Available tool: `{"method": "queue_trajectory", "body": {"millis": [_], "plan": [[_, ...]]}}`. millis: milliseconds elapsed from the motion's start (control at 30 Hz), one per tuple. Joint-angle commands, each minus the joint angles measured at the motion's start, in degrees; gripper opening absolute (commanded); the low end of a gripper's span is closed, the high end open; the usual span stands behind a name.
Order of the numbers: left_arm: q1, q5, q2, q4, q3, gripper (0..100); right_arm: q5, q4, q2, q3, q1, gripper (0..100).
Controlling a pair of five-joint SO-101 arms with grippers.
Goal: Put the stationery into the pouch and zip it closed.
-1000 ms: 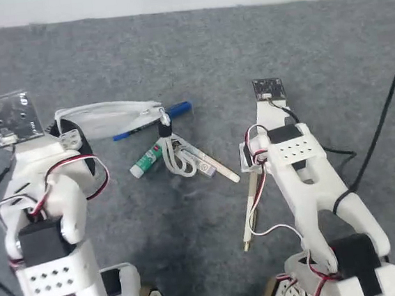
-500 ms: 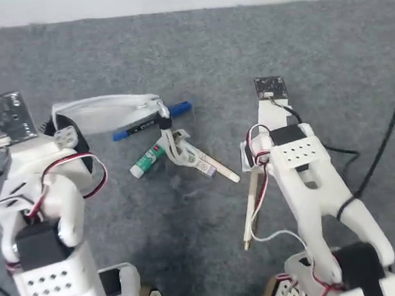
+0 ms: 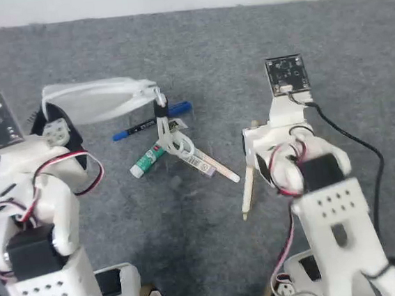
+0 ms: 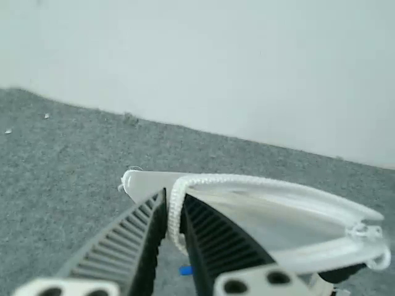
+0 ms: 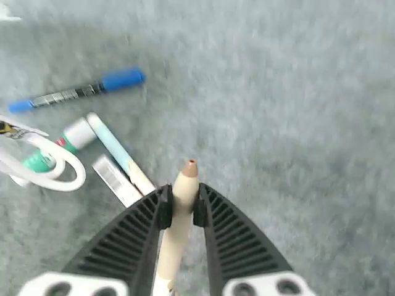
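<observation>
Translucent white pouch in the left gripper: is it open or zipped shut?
Open. The pouch has its two zipper edges bowed apart, with the left gripper pinching one edge.

Left arm [image 3: 31, 206]: stood at the left side of the surface [image 3: 244, 45], rising from its base at the near edge and extending forward.
Left gripper [image 4: 173, 206]: was held roughly level and raised off the surface. Its fingers [image 4: 117, 253] were pressed together on the rim of the pouch [image 4: 278, 216].
Right arm [image 3: 322, 206]: stood at the right side, bent forward over the surface.
Right gripper [image 5: 182, 194]: pointed down toward the surface. Its fingers [image 5: 126, 240] were clamped on a pencil [image 5: 178, 228], whose tip protruded just past the fingertips.
</observation>
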Motion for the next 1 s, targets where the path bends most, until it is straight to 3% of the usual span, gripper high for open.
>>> {"method": "queue_trajectory", "body": {"millis": [0, 167, 400, 667, 967], "plan": [[2.5, 0.6, 9.1, 3.7, -10.6, 1, 1.6, -1.4, -7.7, -4.0, -0.2, 0.6], [3.0, 0.8, 16.0, 7.6, -15.8, 1, 9.1, -1.9, -11.6, -9.5, -0.3, 0.6], [2.8, 2.8, 16.7, 7.4, -14.3, 1, 9.1, -2.2, -12.5, -24.0, -8.5, 0.6], [2.9, 4.1, 16.4, 3.7, -10.1, 1, 9.4, -18.5, -11.6, -24.6, -18.2, 0.6], [3.0, 4.2, 16.6, 3.9, -9.8, 1, 9.4, -28.4, -4.9, -24.4, -18.9, 0.6]]}}
